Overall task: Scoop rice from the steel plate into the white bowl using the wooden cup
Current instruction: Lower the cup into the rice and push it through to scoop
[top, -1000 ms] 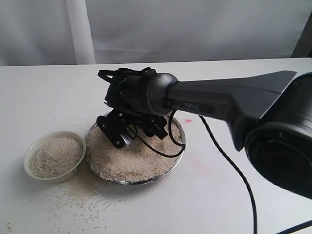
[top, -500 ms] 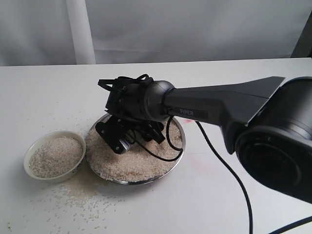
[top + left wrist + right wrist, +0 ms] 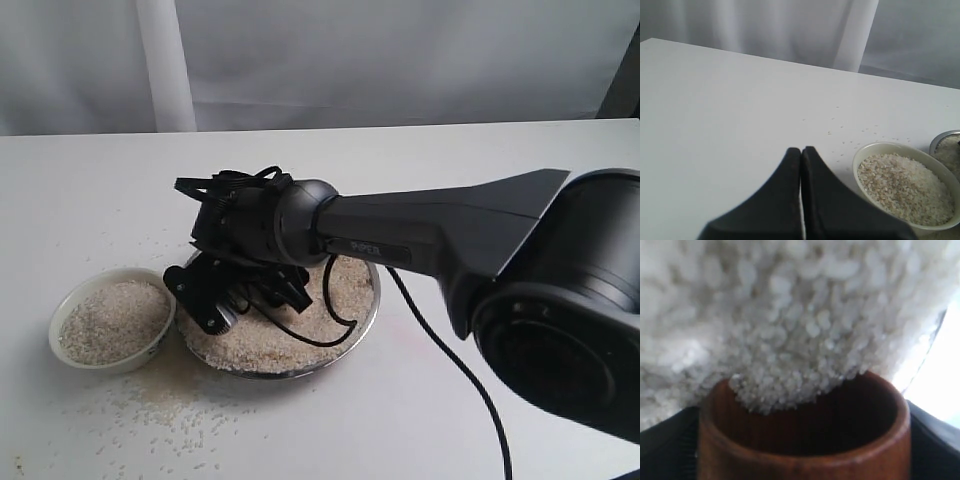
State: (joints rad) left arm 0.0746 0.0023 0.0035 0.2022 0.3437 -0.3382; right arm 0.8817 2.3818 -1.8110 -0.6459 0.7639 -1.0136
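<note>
At the near edge of the counter (image 3: pixel 450 400), loose grains of rice (image 3: pixel 165 388) are lying scattered in front of the two vessels. Just behind them the white bowl (image 3: pixel 120 362) is sitting filled almost to its rim, just beside the steel plate (image 3: pixel 300 368), which is carrying a broad bed of grain. Over the plate's bowl-side half, the right pincer (image 3: pixel 235 300) is holding the wooden cup (image 3: pixel 805 465) clamped between its jaws, low against the rice. The arm (image 3: pixel 430 225) is hiding the cup from the exterior camera, but the right wrist camera is showing its mouth facing the heap, with a tongue of grains lying over the lip into the dark interior.

The scoop appears to be the step in hand, with the cup only partly loaded. Doing it well likely means keeping the lip buried, driving along the plate floor into the deeper grain, then rolling the mouth upward before lifting so the load is not sliding back out. The carry to the bowl is short. With the bowl this full, though, a slow tip over its centre looks wise to avoid adding to the spill.

The left pincer (image 3: pixel 801 165) is hanging off to the bowl's side above bare counter, its fingers pressed together on nothing. Farther back, a pale curtain (image 3: pixel 400 60) is closing off the scene.
</note>
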